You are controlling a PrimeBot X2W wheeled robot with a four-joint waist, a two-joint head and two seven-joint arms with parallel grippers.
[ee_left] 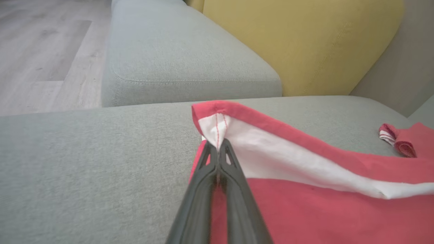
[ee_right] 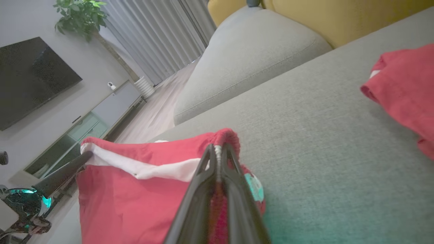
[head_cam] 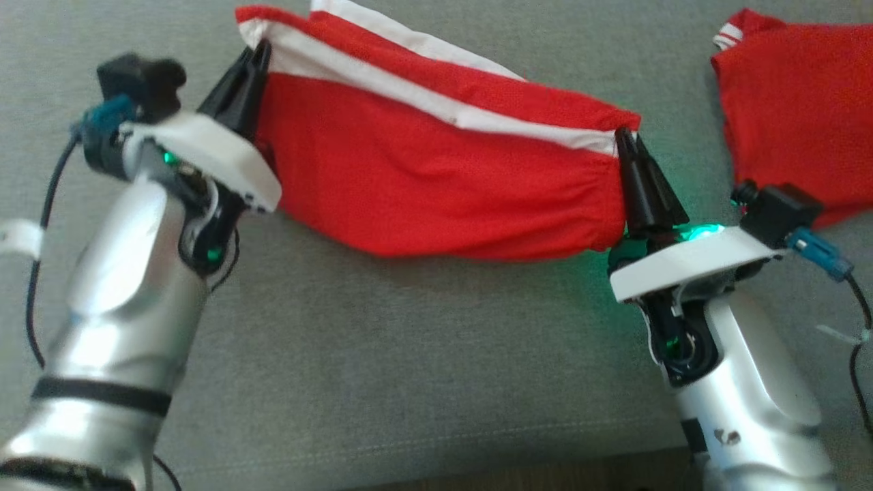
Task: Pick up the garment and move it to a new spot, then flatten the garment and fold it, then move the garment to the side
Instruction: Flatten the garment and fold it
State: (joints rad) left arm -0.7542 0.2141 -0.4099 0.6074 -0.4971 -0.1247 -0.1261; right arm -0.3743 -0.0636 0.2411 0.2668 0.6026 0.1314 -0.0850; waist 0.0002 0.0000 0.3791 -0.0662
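Note:
The garment [head_cam: 436, 164] is red with white stripes and hangs stretched between my two grippers above the grey sofa seat [head_cam: 382, 354]. My left gripper [head_cam: 258, 51] is shut on its upper left corner, where red and white cloth bunches at the fingertips; the left wrist view shows that corner [ee_left: 217, 130] pinched by the left gripper [ee_left: 218, 144]. My right gripper [head_cam: 624, 136] is shut on the right end of the garment, and the right wrist view shows the right gripper [ee_right: 218, 149] pinching the red edge [ee_right: 225, 137]. The cloth sags in the middle between both grips.
A second red garment [head_cam: 798, 116] lies on the seat at the right, close to my right arm. A yellow back cushion [ee_left: 298, 44] and a grey seat cushion [ee_left: 176, 57] stand behind. Wooden floor [ee_left: 44, 51] lies beyond the sofa's left end.

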